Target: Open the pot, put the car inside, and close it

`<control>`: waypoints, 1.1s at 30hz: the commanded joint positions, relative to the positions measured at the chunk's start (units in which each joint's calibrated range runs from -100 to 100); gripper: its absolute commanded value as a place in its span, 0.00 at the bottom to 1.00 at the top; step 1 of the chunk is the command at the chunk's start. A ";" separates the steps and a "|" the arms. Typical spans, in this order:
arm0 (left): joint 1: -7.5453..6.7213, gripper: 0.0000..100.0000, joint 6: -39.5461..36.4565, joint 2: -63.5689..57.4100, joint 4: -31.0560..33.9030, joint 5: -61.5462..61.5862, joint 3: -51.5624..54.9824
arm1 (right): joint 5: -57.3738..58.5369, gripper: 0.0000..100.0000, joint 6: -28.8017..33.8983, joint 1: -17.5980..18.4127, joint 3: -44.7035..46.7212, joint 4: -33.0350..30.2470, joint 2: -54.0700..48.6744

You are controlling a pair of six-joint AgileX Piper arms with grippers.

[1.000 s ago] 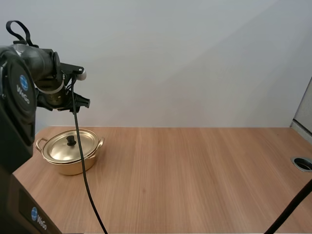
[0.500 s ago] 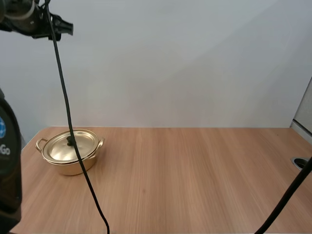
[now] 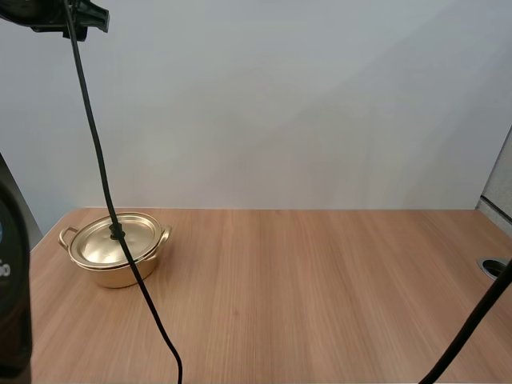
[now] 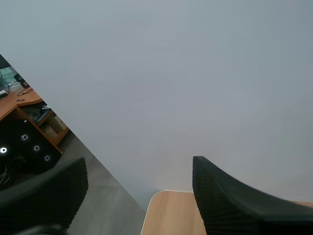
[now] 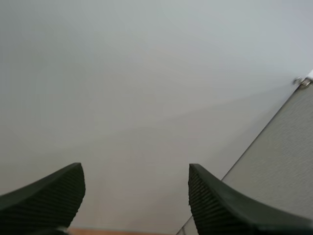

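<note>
A gold pot (image 3: 112, 258) stands on the table's far left with its lid (image 3: 114, 240) on; the lid has a black knob (image 3: 118, 232). My left arm (image 3: 50, 13) is raised high above the pot, at the upper left of the high view. In the left wrist view my left gripper (image 4: 139, 164) is open, its fingers wide apart with nothing between them, facing the pale wall over a corner of the table (image 4: 168, 213). My right gripper (image 5: 134, 169) is also open and holds nothing, facing the same wall.
The wooden table (image 3: 320, 288) stretches wide to the right of the pot. A round cable hole (image 3: 498, 268) sits at its right edge, beside a grey partition (image 3: 501, 188).
My left arm has risen from just above the pot to the top left corner of the high view. The pot and lid have not moved.
</note>
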 commanded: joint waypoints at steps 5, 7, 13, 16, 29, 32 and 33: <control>0.05 1.00 -0.28 -0.98 2.19 -0.09 0.00 | -8.11 1.00 -0.07 -0.01 -0.02 -18.39 -0.17; 0.05 1.00 0.37 -2.66 2.19 -3.88 0.00 | -6.73 1.00 -0.07 -0.01 -0.02 -16.23 -0.17; -0.03 1.00 7.41 -9.23 2.19 -16.99 0.00 | -6.24 1.00 -0.81 -0.01 -0.02 -9.09 -0.17; -0.03 0.63 8.60 -11.36 2.19 -13.87 0.12 | -2.94 0.23 0.34 -0.01 -0.02 -5.30 -0.17; -0.03 0.00 -7.57 -19.90 -14.09 5.94 9.81 | 2.12 0.00 10.40 -0.10 -0.02 6.13 -7.03; -0.60 0.00 -7.57 -23.68 -19.53 4.18 16.50 | 2.12 0.00 9.99 -0.10 0.79 7.59 -9.68; -1.05 0.00 -7.57 -25.30 -20.44 2.80 19.33 | 2.12 0.00 9.99 -0.10 1.84 7.59 -10.85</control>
